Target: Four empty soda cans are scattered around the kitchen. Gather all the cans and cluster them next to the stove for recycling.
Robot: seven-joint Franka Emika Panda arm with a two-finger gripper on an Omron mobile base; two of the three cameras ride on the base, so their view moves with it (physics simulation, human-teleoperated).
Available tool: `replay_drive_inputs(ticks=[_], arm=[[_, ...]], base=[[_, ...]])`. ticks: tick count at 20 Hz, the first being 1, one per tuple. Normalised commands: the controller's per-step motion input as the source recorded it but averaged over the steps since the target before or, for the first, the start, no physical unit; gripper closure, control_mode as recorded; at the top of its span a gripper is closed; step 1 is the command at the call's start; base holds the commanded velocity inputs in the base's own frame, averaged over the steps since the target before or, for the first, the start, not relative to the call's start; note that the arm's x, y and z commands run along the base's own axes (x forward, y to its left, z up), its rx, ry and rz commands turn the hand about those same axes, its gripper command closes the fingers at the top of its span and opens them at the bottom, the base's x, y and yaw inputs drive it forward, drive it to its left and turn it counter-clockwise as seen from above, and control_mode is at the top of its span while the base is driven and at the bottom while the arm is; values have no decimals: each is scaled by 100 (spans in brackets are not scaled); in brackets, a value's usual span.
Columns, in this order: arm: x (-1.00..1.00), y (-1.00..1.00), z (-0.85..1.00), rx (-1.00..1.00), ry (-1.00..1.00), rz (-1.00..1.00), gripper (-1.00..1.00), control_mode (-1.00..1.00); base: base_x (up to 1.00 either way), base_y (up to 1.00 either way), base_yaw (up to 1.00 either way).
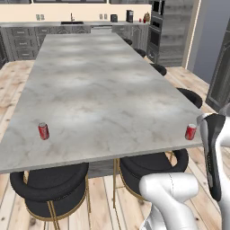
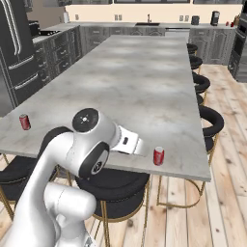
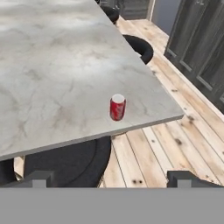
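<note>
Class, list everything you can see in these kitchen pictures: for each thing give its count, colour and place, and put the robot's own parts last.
soda cans: two, red with silver tops, upright on the island, one near the front left edge, one at the front right corner
island: one, grey marble, running away down the middle of the room
stools: several, black with gold legs, tucked along the island's front and right side
cabinets: dark grey wood, along the far wall
floor: light planks
arm: one, white with dark joints, in front of the island
end effector: one, dark tips wide open, holding nothing, facing the right can
</note>
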Motion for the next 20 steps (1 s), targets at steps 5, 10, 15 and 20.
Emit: replay_drive_inputs(ticks=[5,10,15,20], arm=[[20,-20,-7,11,4,5,-100,-100],[23,-2,-9,4,6,0,-100,-100],[25,0,-18,1,9,0,-100,-100],[21,0,-14,1,5,0,-100,-100]], base=[[0,0,0],[0,0,0],[0,0,0],[0,0,0]])
